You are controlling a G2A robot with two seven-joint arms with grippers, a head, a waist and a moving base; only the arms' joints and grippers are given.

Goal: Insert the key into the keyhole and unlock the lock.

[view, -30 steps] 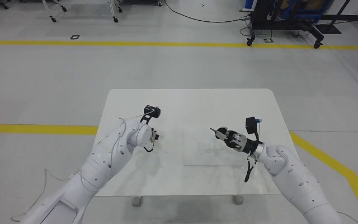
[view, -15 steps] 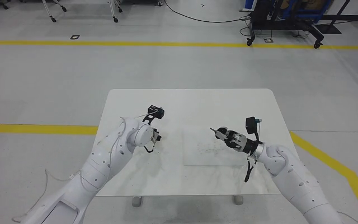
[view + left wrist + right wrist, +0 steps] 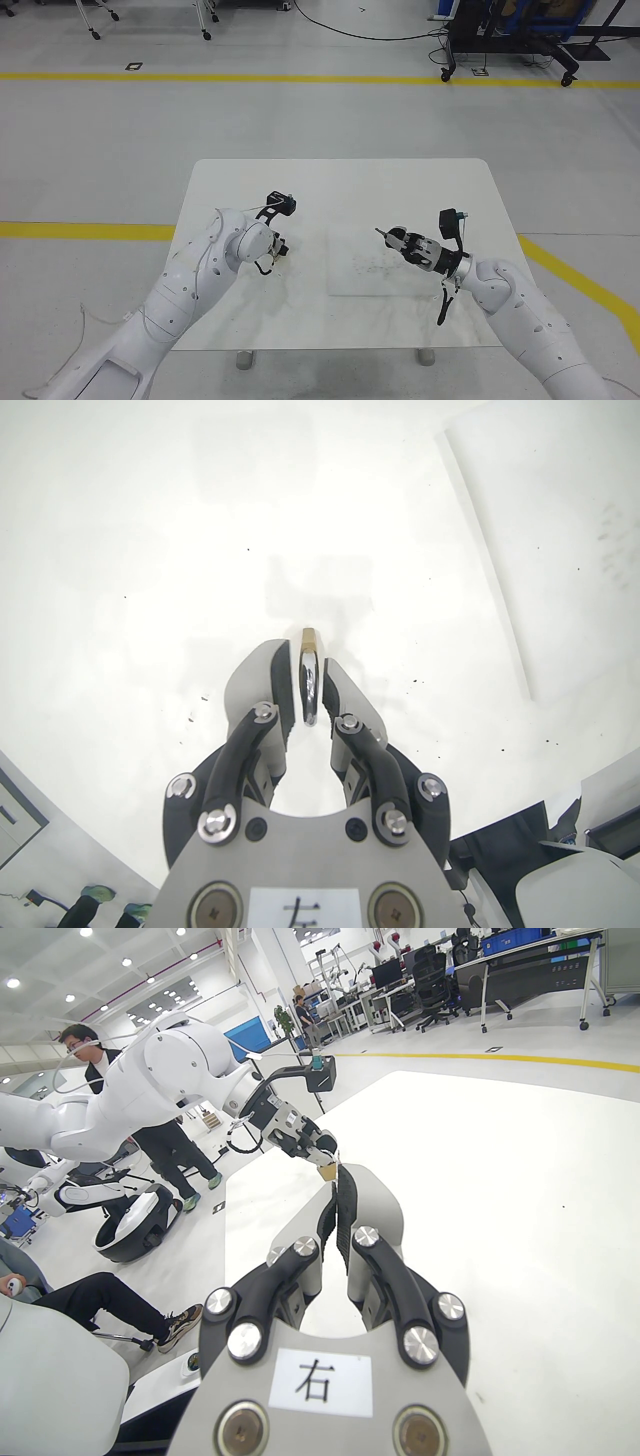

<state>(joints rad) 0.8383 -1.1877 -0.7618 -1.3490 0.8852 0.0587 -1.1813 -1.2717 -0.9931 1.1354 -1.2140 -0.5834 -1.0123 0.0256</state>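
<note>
Left gripper [image 3: 306,656] sits at about 9 o'clock from the centre of the table [image 3: 400,180] in the top view. Its jaws are slightly open and opening, with the lock's silver shackle loose between them. The brass body sticks out past the fingertips and rests on the tabletop. Right gripper [image 3: 341,1176] sits at about 3 o'clock, apart from the left, with its ribbed pads [image 3: 345,1213] pressed together. A thin dark stem projecting from its tip toward 10 o'clock is taken to be the key [image 3: 379,232], gripped by its head. I cannot tell which way the keyhole faces. Insertion is not yet begun.

Risks as I judge them:
- The lock is not held now, so a push from the key could swing or pivot the body between the pads and carry the keyhole off line.
- The key is held flat in a narrow pinch, so any off-axis contact with the lock face may tilt it or slide it back into the pads.
- Turning torque could twist the lock body instead of the cylinder, since nothing braces the brass.
- The bitting may be the wrong way up, which would jam the key at entry.
</note>
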